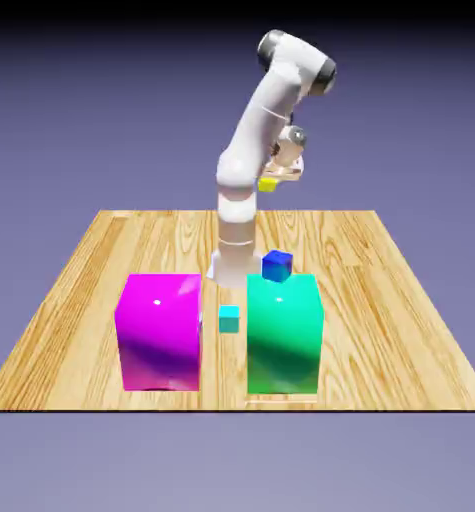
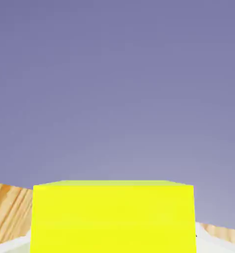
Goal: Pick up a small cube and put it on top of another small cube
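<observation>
We see the gripper (image 1: 272, 180) clamped tight on the small yellow cube (image 2: 113, 217), which sits square between the jaws, flat face toward the hand camera; no long axis.

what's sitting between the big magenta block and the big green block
A small cyan cube sits on the table in the gap between the magenta block and green block, seen in the exterior view.

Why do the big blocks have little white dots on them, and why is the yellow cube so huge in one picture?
Exterior view: the dots are light glare on the magenta block and green block. Hand view: the yellow cube sits right against the camera, so it looks huge and hides part of the gripper.
</observation>
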`<control>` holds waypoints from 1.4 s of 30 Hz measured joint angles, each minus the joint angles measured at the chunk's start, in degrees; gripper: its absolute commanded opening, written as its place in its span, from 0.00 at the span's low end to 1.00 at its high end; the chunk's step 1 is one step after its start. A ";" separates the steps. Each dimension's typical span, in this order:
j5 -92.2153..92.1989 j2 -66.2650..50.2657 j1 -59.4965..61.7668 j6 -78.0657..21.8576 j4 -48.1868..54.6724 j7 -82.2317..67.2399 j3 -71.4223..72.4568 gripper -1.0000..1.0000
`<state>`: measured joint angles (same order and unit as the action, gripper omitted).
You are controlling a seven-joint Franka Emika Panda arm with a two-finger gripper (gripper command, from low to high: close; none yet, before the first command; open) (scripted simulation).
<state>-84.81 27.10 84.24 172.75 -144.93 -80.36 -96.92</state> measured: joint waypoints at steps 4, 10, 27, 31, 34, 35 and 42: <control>7.95 0.63 -7.54 -4.86 -2.25 -2.86 8.31 0.00; 19.89 1.58 -18.86 -12.16 -5.63 -7.14 20.76 0.00; 54.20 3.27 -51.75 -30.51 -15.84 -20.53 56.06 0.00; 62.34 3.53 -59.60 -34.52 -18.33 -23.86 64.37 0.00; 68.44 3.73 -65.49 -37.53 -20.20 -26.35 70.59 0.00; 70.48 3.80 -67.45 -38.53 -20.82 -27.19 72.67 0.00; 83.98 1.34 -81.53 -38.16 -26.03 -35.54 84.39 0.00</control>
<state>-0.84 28.44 2.72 134.58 -170.97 -115.90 -12.53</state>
